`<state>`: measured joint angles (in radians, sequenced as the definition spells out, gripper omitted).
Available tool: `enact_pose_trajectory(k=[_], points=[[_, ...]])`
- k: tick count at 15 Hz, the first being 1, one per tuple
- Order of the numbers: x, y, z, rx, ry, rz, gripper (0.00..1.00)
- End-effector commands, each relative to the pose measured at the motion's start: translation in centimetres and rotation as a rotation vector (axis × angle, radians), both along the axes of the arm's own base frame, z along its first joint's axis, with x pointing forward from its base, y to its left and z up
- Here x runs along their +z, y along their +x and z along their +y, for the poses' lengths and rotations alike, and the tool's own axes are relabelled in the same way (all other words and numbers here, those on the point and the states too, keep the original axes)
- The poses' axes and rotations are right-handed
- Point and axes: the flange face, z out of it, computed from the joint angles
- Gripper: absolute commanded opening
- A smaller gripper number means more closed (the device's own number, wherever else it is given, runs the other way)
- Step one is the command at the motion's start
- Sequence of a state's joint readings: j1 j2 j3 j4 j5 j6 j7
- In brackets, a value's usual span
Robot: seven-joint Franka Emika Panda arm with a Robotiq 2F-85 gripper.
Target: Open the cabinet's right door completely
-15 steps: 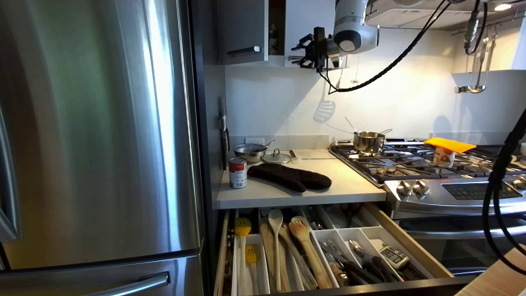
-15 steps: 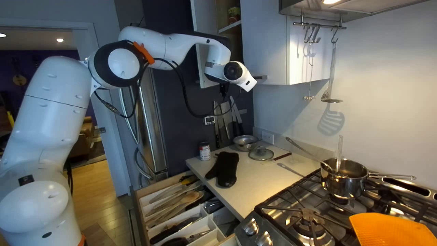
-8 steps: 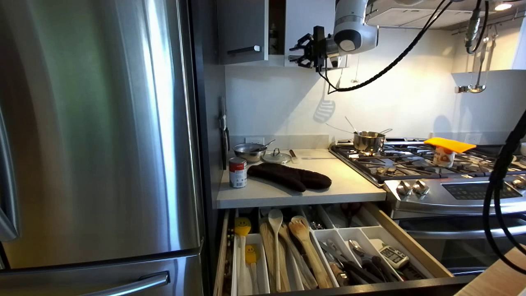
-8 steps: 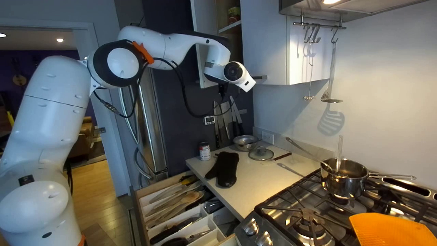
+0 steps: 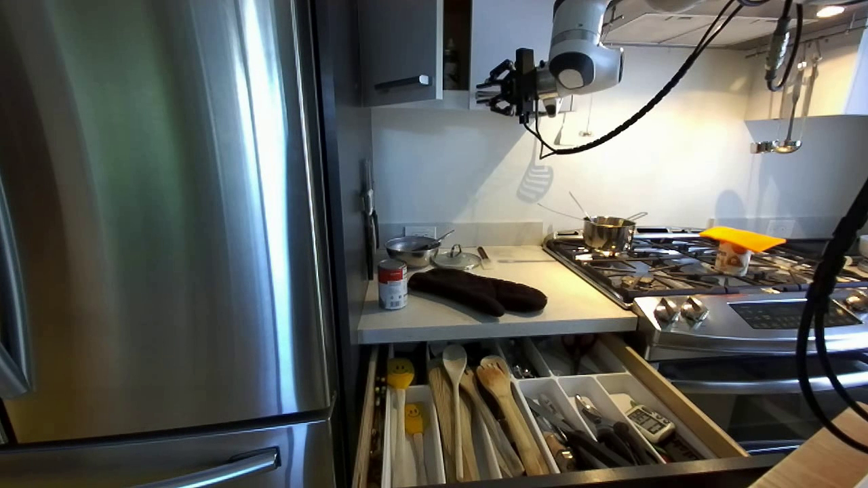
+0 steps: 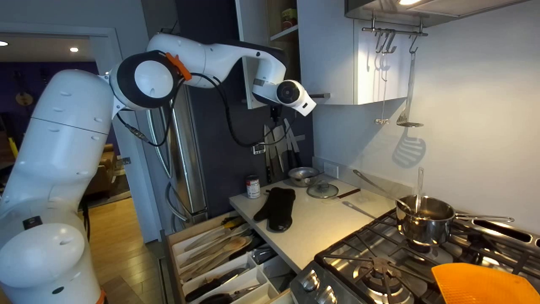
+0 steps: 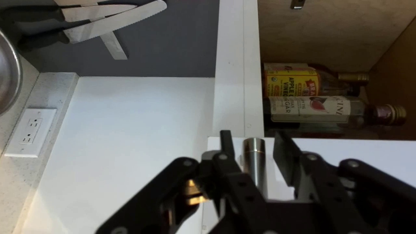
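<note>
The small grey cabinet (image 6: 363,84) hangs on the far wall, between the steel fridge (image 5: 169,224) at left and the stove (image 5: 719,342) at right. Its left door (image 5: 400,47) stands angled out toward the near side; its right door (image 5: 508,30), the paler flat panel, looks closed against the front. Left of the right door's edge, 2 bottles (image 7: 308,112), 1 with a yellow label, show inside the cabinet in the wrist view. The white arm (image 6: 71,126) reaches in from the near left in an exterior view, and the gripper (image 7: 254,144) is on the near side of the right door, its jaws parted moderately. Between its fingers (image 7: 226,143), in the wrist view, appears the right door's metal handle (image 7: 255,164), with a gap on either side; how far in it sits I cannot tell. On the countertop (image 5: 576,305) below, a can (image 5: 392,286) stands at left, dark oven mitts (image 5: 468,288) lie just right of it, and a steel bowl (image 5: 410,254) and a glass lid (image 5: 456,261) are farther back. A utensil drawer (image 5: 671,400) stands pulled out on the near side, and a steel pot (image 6: 424,230) sits on the far part of the stove.
</note>
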<state>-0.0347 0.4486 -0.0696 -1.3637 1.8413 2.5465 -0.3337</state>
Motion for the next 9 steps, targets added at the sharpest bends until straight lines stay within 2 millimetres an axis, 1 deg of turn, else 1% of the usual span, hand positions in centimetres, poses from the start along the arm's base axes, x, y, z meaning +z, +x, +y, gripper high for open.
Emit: enact_pose_trajectory(k=[1,3,7,8,9], points=[[-0.03,0.05,-0.35,-0.004,0.010,-0.043,0.36],[-0.01,0.16,-0.43,-0.013,0.008,-0.066,0.37],[-0.74,0.37,-0.19,-0.016,-0.004,-0.078,0.37],[-0.82,0.40,-0.21,-0.016,-0.006,-0.082,0.35],[-0.83,0.42,-0.26,-0.017,-0.008,-0.090,0.28]])
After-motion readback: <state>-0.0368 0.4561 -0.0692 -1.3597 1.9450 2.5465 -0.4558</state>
